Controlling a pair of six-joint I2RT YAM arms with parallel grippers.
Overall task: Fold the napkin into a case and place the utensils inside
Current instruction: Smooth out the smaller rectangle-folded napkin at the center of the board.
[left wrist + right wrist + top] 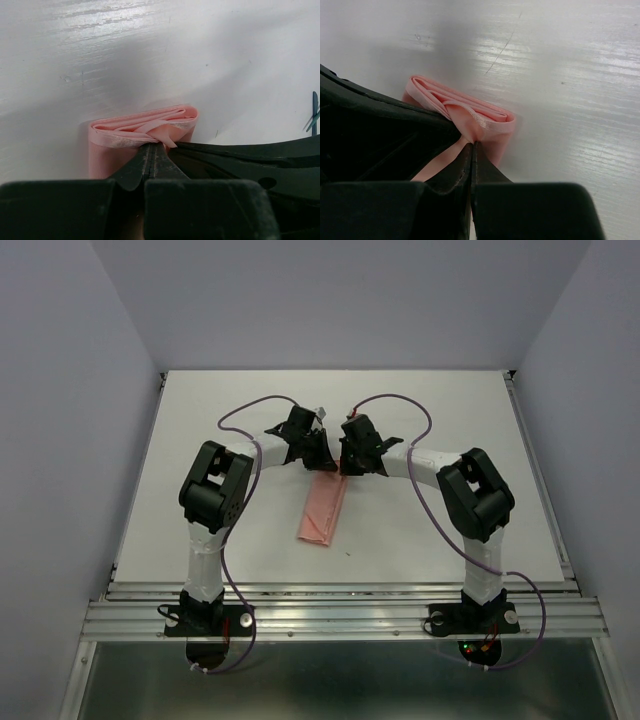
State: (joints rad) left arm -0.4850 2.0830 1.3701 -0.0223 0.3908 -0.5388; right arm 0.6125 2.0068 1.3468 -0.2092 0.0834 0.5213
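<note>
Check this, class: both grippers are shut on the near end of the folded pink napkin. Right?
Wrong end. The left gripper and right gripper are shut on the far end of the folded pink napkin, as the top external view shows.

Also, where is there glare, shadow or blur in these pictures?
Left wrist: glare streaks on the white table top, the black left gripper blurred, the folded salmon-pink cloth strip sharp. Right wrist: glare at right, the black right gripper blurred. Top external: even, soft light.
</note>
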